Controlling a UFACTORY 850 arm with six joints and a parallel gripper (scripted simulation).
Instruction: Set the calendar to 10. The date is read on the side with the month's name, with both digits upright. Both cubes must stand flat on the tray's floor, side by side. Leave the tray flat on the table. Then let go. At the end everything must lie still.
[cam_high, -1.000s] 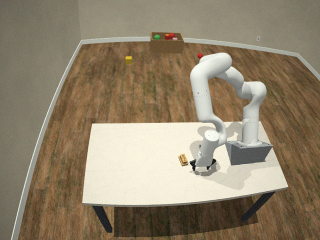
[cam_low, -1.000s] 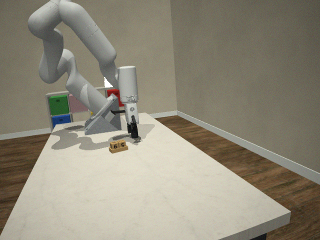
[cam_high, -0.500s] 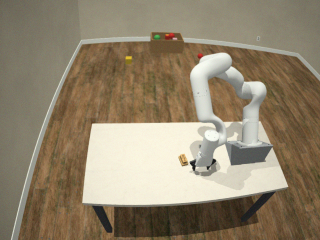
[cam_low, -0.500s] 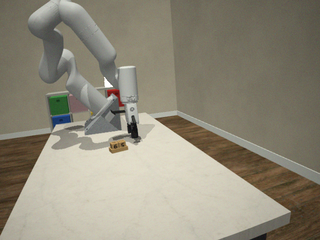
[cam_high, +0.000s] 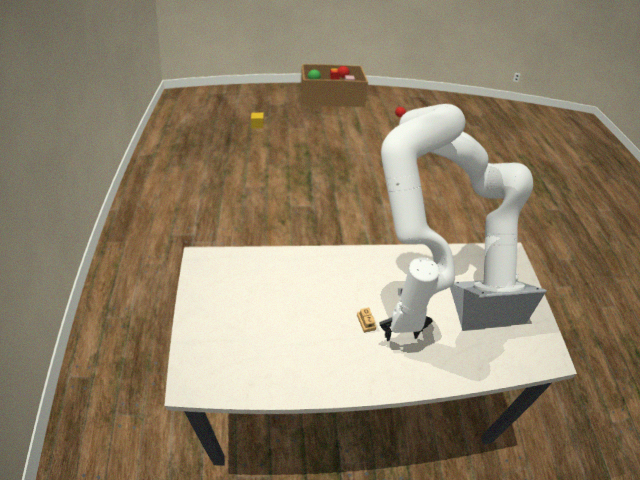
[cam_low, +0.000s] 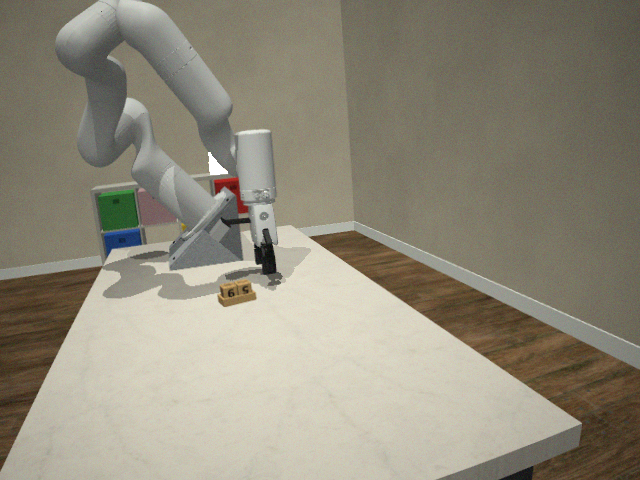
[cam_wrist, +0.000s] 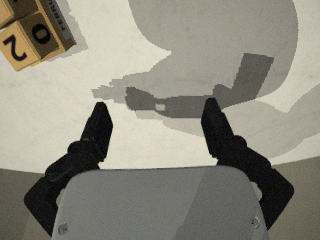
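Cubes (cam_low: 236, 289) stand side by side in a small wooden tray (cam_low: 236, 300) on the white table (cam_low: 289, 387), near the arm's grey base (cam_high: 516, 316). One has 2 on top and 0 on its side in the wrist view; the exterior view shows 6 and 5. Just beside the tray, the gripper (cam_wrist: 158, 120) hangs low over the table, fingers wide apart, holding nothing.

White arm (cam_high: 408, 196), black tool (cam_wrist: 158, 123) fingers
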